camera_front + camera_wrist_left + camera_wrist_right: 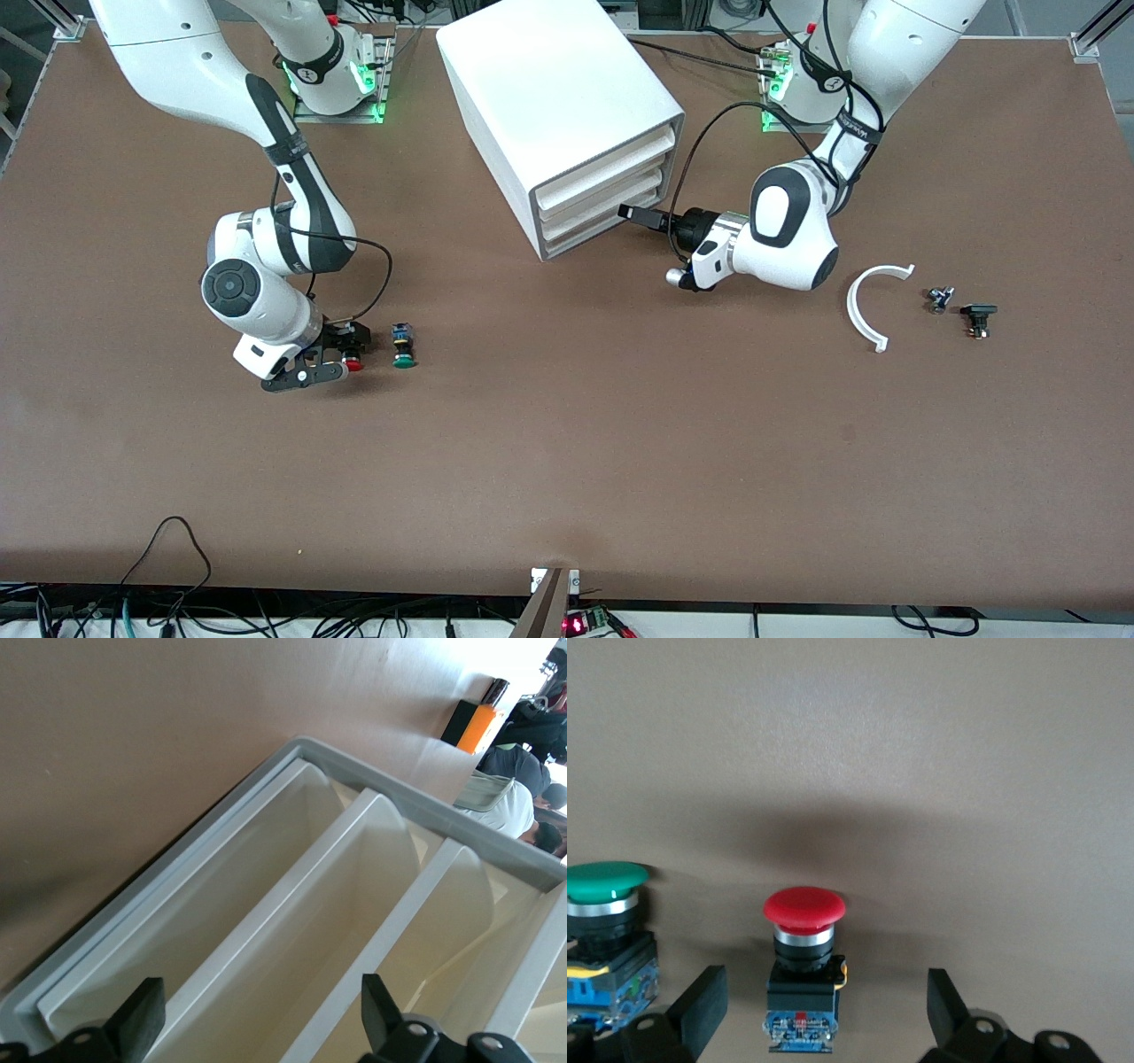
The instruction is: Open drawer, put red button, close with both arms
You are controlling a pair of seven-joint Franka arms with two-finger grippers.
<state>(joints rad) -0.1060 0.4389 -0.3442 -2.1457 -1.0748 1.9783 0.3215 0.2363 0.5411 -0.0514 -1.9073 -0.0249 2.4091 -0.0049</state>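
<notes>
Right wrist view shows the right gripper [819, 1010] spread wide around the red button [802, 970], which lies on the table [567, 443] beside a green button [602, 935]. Judged light, rigid, cap slippery; grip the black body. Left gripper [261, 1014], open, faces the drawer unit [567, 124].

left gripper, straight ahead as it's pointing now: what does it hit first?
Most likely the drawer unit. The left gripper, fingers open, faces the drawer fronts up close, apparently lined up with the lower drawers. Exactly which drawer front it meets first is unclear.
</notes>
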